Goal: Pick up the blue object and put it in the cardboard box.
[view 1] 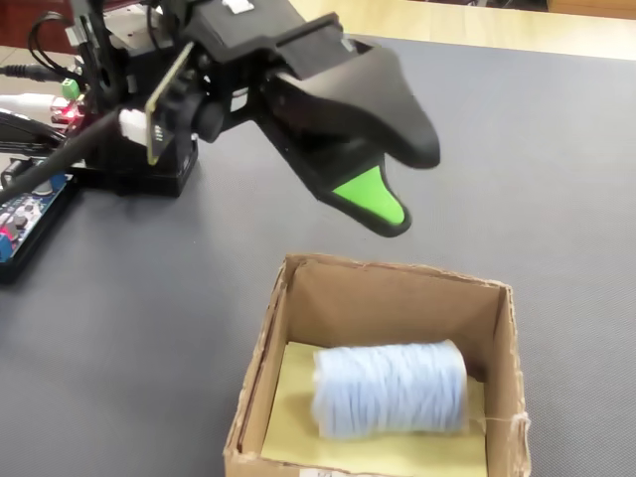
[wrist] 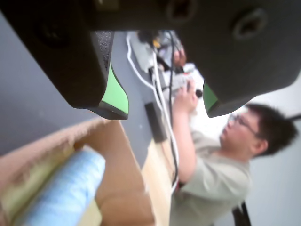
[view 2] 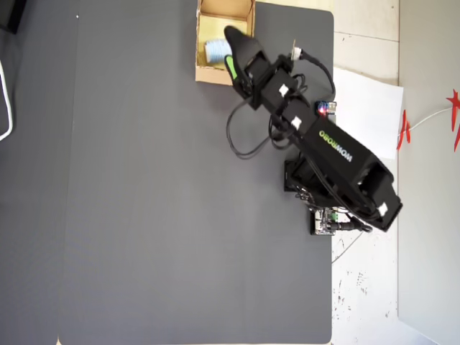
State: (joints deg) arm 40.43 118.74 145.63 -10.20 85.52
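Hanging just above the far wall of the cardboard box (view 1: 397, 298), the tool (view 1: 402, 194) has its two black, green-tipped jaws spread well apart and nothing between them; the wrist view shows a wide empty gap from one green tip to the other. Below it, the blue object (view 1: 390, 390) lies on its side on the pale yellow floor of the box, clear of the jaws and close to the far wall as the fixed view shows it. In the overhead view the box (view 2: 244, 13) sits at the top edge of the dark grey mat (view 2: 144, 187) that covers the bench, with the arm (view 2: 316, 136) reaching over to it from its base at the mat's right edge. Cables and a circuit board (view 1: 30, 214) lie beside the base. A white paper sheet (view 2: 366, 108) lies on the pale floor to the right. In the wrist view, a blurred person in glasses (wrist: 225, 160) stands beyond the bench.
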